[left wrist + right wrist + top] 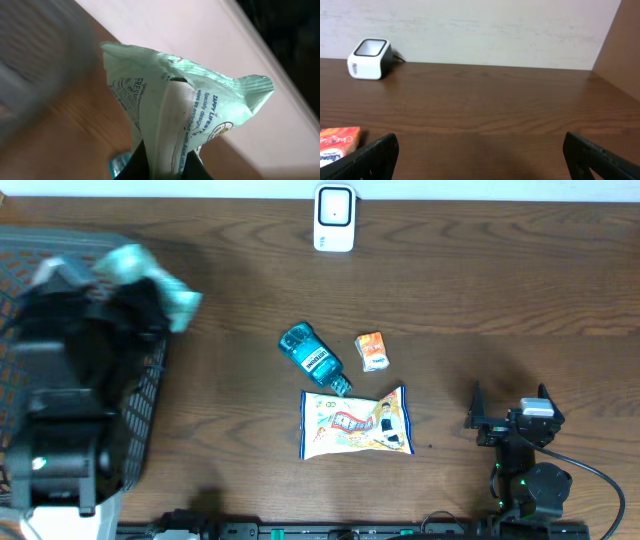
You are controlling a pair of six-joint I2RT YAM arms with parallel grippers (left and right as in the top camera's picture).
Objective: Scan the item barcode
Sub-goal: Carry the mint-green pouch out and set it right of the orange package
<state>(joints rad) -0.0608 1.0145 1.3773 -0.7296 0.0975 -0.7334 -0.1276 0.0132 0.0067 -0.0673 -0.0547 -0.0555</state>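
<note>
My left gripper (167, 167) is shut on a mint-green wipes packet (175, 105) with blue print, its dark fingers pinching the lower end. Overhead, that packet (150, 280) is blurred and held above the far corner of the black basket (150, 405) at the left. The white barcode scanner (334, 218) stands upright at the table's far edge, well right of the packet, and is also visible as the scanner (368, 58) in the right wrist view. My right gripper (510, 412) rests at the near right, open, with nothing between its fingers (380, 152).
On the table's middle lie a teal bottle (313, 360), a small orange box (372, 351) and a colourful snack bag (356, 423). The orange box (337, 145) shows just left of my right gripper. A brown wall borders the right side.
</note>
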